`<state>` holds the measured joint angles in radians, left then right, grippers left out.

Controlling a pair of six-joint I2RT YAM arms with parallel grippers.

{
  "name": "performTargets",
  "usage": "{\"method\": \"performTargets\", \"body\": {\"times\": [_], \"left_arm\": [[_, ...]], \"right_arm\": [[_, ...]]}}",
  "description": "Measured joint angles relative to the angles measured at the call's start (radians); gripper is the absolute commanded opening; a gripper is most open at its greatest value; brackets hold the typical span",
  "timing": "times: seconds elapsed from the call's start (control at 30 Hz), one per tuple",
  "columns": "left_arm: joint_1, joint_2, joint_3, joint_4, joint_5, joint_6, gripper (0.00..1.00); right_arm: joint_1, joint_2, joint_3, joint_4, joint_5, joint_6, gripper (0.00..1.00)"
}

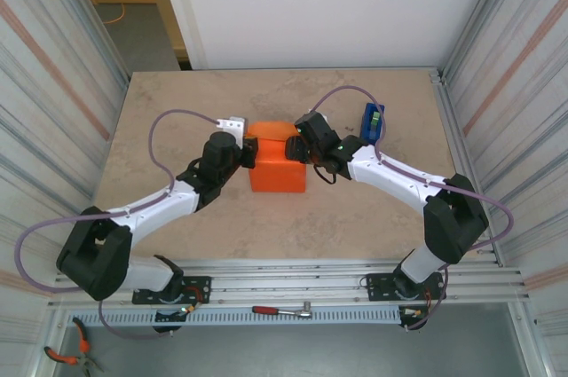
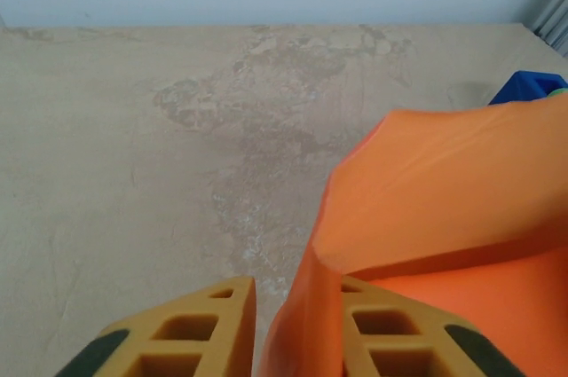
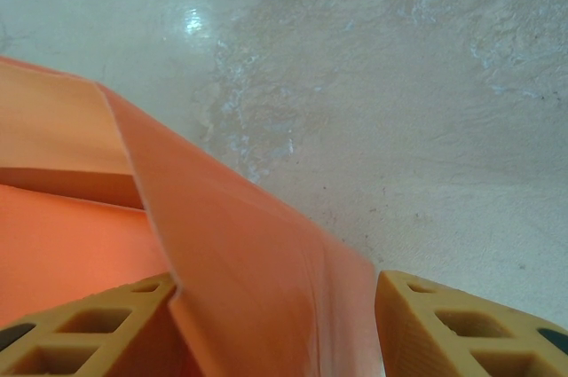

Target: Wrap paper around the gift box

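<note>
Orange paper (image 1: 277,164): L claw (image 2: 297,306) narrow, nipping edge; R claw (image 3: 275,293) holds fold.

A robot lab or workshop cell; a stone-patterned table (image 1: 266,226) lies under the fingers (image 2: 186,328); ribbed metal walls (image 1: 53,84) close it in on either side of them, and a white panel (image 1: 337,4) stands beyond them; well behind the fingers, aluminium rails (image 1: 293,270) carry the bolted arm bases (image 1: 173,293), with a ratchet wrench (image 1: 282,310) and orange-handled pliers (image 1: 64,355) lying loose.
</note>
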<state>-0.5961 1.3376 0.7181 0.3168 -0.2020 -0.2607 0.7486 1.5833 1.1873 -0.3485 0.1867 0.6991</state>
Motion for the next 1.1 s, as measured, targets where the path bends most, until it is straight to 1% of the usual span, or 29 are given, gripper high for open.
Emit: {"method": "performTargets", "body": {"times": [0.03,0.07,0.1,0.13,0.17,0.23,0.27,0.3,0.33,0.37,0.4,0.43,0.47,0.5,0.53,0.57,0.6,0.7,0.73,0.77,0.8,0.83,0.87,0.9,0.93,1.0,1.03,1.07,1.1], "left_arm": [[-0.001,0.001,0.0,0.007,-0.002,0.001,0.47],[-0.002,0.002,0.0,0.013,-0.004,0.001,0.52],[-0.003,0.003,0.001,0.018,-0.005,0.002,0.51],[-0.004,0.006,0.003,0.021,-0.008,0.005,0.43],[-0.004,0.01,0.008,0.022,-0.011,0.01,0.3],[-0.004,0.018,0.018,0.026,-0.017,0.016,0.08],[-0.003,0.022,0.023,0.027,-0.019,0.024,0.01],[-0.004,0.026,0.028,0.026,-0.019,0.03,0.0],[-0.005,0.03,0.032,0.026,-0.019,0.033,0.02],[-0.006,0.034,0.035,0.026,-0.023,0.037,0.11],[-0.006,0.036,0.037,0.025,-0.025,0.038,0.26],[-0.006,0.039,0.04,0.025,-0.027,0.044,0.37],[-0.006,0.043,0.045,0.025,-0.031,0.045,0.41],[-0.006,0.046,0.049,0.025,-0.035,0.045,0.36],[-0.006,0.048,0.055,0.026,-0.038,0.048,0.19],[-0.006,0.05,0.061,0.026,-0.042,0.05,0.05],[-0.006,0.052,0.065,0.027,-0.043,0.053,0.0],[-0.008,0.054,0.068,0.029,-0.042,0.062,0.0],[-0.008,0.054,0.068,0.029,-0.042,0.063,0.09],[-0.008,0.054,0.068,0.029,-0.042,0.063,0.26],[-0.008,0.054,0.068,0.029,-0.043,0.066,0.38],[-0.008,0.054,0.068,0.029,-0.045,0.066,0.4],[-0.008,0.054,0.068,0.029,-0.045,0.065,0.28],[-0.008,0.054,0.068,0.029,-0.045,0.068,0.04],[-0.007,0.054,0.068,0.029,-0.045,0.071,0.0],[-0.006,0.054,0.068,0.029,-0.042,0.077,0.0],[-0.005,0.054,0.068,0.029,-0.04,0.076,0.15],[-0.005,0.053,0.068,0.029,-0.038,0.078,0.32],[-0.005,0.052,0.068,0.029,-0.037,0.078,0.47]], "right_arm": [[0.0,0.0,0.0,0.0,0.0,0.0,0.56],[0.0,0.0,0.0,0.0,0.0,0.0,0.56],[0.0,0.0,0.0,0.0,0.0,0.0,0.56],[0.0,0.0,0.0,0.0,0.0,0.0,0.56],[0.001,0.0,0.0,0.0,0.0,0.0,0.56],[0.003,0.0,0.0,0.0,0.0,0.0,0.56],[0.004,0.0,0.0,0.0,0.001,0.0,0.56],[0.004,0.0,0.0,0.0,0.0,0.0,0.56],[0.004,0.0,0.0,0.002,0.0,0.0,0.56],[0.004,0.0,0.0,0.001,0.001,0.0,0.56],[0.004,0.0,0.0,0.002,0.001,0.0,0.56],[0.004,0.0,0.0,0.002,0.0,0.0,0.56],[0.005,0.0,0.0,0.001,0.0,0.0,0.56],[0.006,0.0,0.0,0.001,0.0,0.0,0.56],[0.006,0.001,0.0,0.001,0.0,0.0,0.56],[0.007,0.001,0.0,0.0,0.0,0.0,0.56],[0.008,0.001,0.0,0.0,0.0,0.0,0.56],[0.01,0.001,0.0,0.0,0.002,0.0,0.56],[0.01,0.001,0.0,0.0,0.003,0.0,0.56],[0.01,0.001,0.0,0.0,0.003,0.0,0.56],[0.01,0.001,0.0,0.0,0.003,0.0,0.56],[0.01,0.001,0.0,0.0,0.003,0.0,0.56],[0.01,0.001,0.0,0.0,0.003,0.0,0.56],[0.01,0.001,0.0,0.0,0.003,0.0,0.56],[0.01,0.001,0.0,0.0,0.004,0.0,0.56],[0.01,0.001,0.0,0.0,0.004,0.0,0.56],[0.01,0.001,0.0,0.0,0.004,0.0,0.56],[0.01,0.001,0.0,0.0,0.004,0.0,0.56],[0.01,0.001,0.0,0.0,0.004,0.0,0.55]]}}
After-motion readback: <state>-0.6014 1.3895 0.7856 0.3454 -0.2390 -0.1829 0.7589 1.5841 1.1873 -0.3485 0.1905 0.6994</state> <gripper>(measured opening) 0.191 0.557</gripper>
